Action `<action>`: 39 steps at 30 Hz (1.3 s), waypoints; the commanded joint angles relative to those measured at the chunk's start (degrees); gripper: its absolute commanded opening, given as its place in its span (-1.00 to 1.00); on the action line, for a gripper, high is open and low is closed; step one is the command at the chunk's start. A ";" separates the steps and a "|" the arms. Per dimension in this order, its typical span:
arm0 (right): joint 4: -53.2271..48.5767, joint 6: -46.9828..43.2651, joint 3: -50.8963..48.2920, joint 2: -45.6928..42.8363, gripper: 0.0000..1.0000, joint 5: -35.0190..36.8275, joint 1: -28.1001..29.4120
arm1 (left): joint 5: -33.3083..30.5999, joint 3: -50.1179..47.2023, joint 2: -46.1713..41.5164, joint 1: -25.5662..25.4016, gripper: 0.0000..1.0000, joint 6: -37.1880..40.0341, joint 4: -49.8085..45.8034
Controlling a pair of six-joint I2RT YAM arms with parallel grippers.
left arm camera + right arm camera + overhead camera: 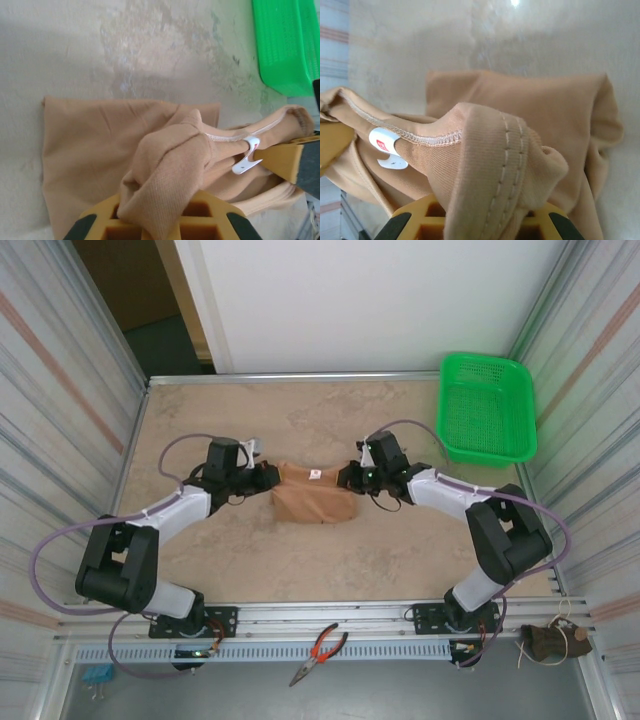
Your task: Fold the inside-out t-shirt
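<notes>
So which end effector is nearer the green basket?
Right. The right end effector grips the t-shirt end below-left of the green basket; the left end effector grips the opposite end, farther left.

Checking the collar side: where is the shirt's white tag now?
In the top view the white tag sits on the t-shirt's far edge, midway between the left gripper and right gripper, both shut on the shirt.
</notes>
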 commanded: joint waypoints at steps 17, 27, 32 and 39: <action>-1.65 -4.32 15.69 19.51 -0.27 8.54 -3.98 | -10.27 10.60 19.98 0.74 -0.99 6.00 -0.07; -4.82 -5.45 8.50 2.11 -0.14 8.57 -5.01 | -9.76 12.45 7.81 1.63 0.24 5.34 -5.18; -3.10 -3.09 7.67 1.09 -0.48 5.01 -1.42 | -9.06 5.94 0.17 -2.62 0.29 -0.07 -0.93; 8.20 4.17 7.44 12.14 -0.75 1.10 -1.95 | -4.88 1.12 8.14 -5.03 0.28 -6.27 9.94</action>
